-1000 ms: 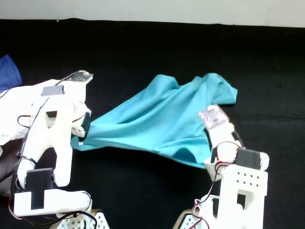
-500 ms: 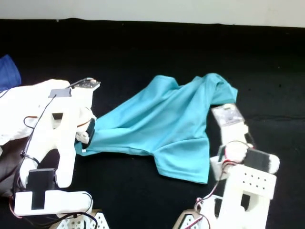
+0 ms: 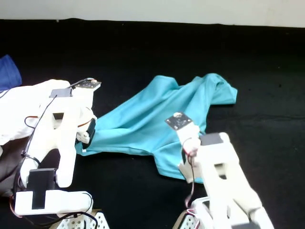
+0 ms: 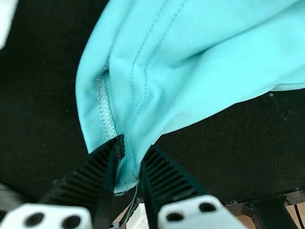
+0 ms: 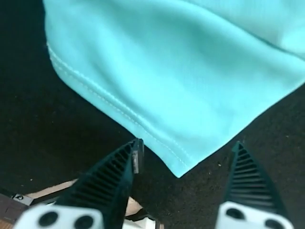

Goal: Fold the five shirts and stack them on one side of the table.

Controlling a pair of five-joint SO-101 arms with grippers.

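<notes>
A turquoise shirt (image 3: 157,117) lies crumpled across the middle of the black table (image 3: 143,47). At its left corner my left gripper (image 4: 128,155) is shut on the shirt (image 4: 190,62), pinching the hem between its black ribbed fingers (image 4: 164,174). The left arm (image 3: 59,129) stands at the shirt's left edge. My right gripper (image 5: 186,152) is open, its fingers (image 5: 116,169) straddling the shirt's near corner (image 5: 178,169) just above it. The right arm (image 3: 209,162) leans over the shirt's near edge.
A white cloth pile (image 3: 19,109) and a dark blue garment (image 3: 8,71) lie at the left edge of the table. A pale wall (image 3: 152,9) bounds the far side. Bare black table lies to the right of the shirt.
The right gripper let go of the shirt's near right corner, which dropped flat. The right arm then swung left over the shirt's near edge. The left arm shifted slightly right, still holding.
</notes>
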